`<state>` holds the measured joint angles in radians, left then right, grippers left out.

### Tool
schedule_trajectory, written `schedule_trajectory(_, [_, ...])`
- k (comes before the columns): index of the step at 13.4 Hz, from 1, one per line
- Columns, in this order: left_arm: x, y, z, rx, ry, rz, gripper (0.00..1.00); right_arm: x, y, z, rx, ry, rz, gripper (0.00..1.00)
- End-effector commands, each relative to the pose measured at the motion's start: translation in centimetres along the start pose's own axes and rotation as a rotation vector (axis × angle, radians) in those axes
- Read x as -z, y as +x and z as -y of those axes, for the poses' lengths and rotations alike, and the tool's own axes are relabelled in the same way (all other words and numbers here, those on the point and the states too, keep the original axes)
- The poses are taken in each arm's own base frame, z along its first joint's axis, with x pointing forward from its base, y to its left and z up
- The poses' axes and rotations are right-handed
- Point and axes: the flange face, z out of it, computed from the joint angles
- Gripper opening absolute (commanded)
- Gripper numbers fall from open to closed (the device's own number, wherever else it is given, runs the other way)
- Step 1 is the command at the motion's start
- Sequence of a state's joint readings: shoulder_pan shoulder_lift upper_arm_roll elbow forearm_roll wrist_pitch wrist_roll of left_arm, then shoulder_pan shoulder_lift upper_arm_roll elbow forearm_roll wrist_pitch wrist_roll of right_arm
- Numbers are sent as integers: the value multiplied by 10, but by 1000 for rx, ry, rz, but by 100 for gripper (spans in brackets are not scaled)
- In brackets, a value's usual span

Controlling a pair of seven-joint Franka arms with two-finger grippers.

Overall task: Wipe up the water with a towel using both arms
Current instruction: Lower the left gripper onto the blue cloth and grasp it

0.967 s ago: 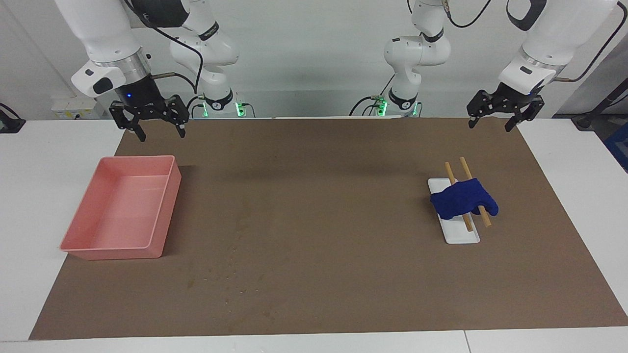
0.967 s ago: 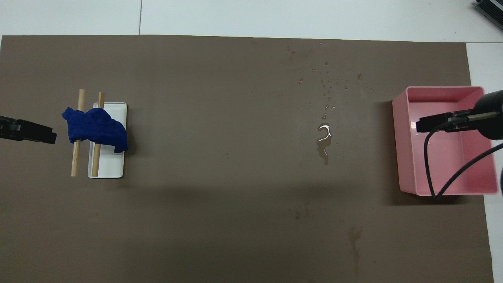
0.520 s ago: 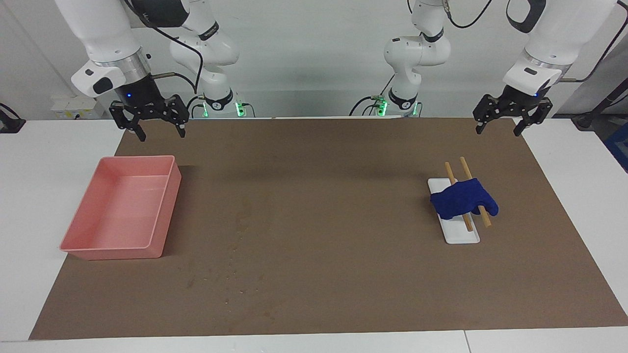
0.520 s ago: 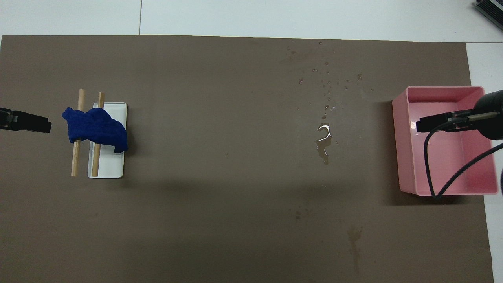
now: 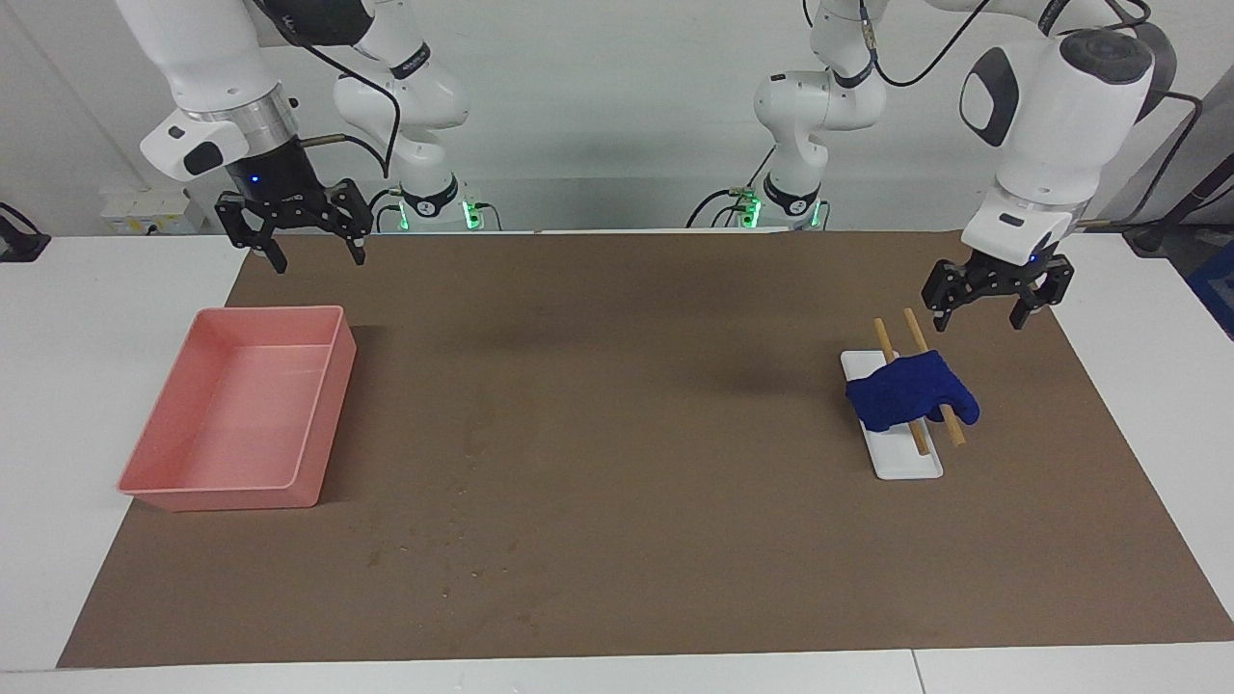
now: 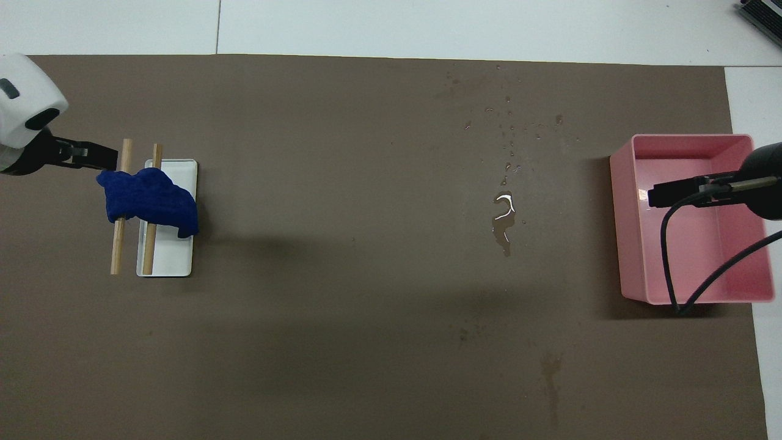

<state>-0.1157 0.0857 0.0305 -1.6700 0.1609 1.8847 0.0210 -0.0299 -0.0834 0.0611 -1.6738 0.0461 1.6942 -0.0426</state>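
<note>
You've got the left hand up in the air over the brown mat, high above the towel on the two wooden sticks, fingers spread and holding nothing. In the overhead view that same hand shows right next to the towel, but the facing view puts it clear of the cloth, not touching. The towel is a deep-blue bundle draped across both sticks, one over a white tray and one beside it, toward the left arm's end of the worktop; one corner of the cloth hangs past the outer stick. The right hand waits in the air high above the pink tray, fingers apart and empty. In the overhead view you only see its tip over the pink tray. The water sits on the mat between the two trays, closer to the pink one: a small glossy puddle with a scatter of fine droplets running away from the robots. In the facing view the water reads as a faint dark smudge with specks below it. Towel and water are well apart.
</note>
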Motion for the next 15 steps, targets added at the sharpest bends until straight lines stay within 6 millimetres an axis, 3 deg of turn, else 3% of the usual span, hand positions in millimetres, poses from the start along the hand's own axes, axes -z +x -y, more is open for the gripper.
schedule_trajectory(1, [-28, 0, -21, 98, 30, 6, 100, 3, -6, 1, 9, 15, 8, 100])
schedule_trajectory(4, [-61, -5, -47, 186, 105, -29, 100, 3, -7, 1, 9, 15, 8, 100])
schedule_trajectory(9, [-102, -49, -50, 271, 184, 10, 100, 2, -8, 9, 62, 18, 11, 100])
schedule_trajectory(15, [-119, -41, -52, 253, 223, -62, 100, 0, -1, 29, 108, 20, -42, 100])
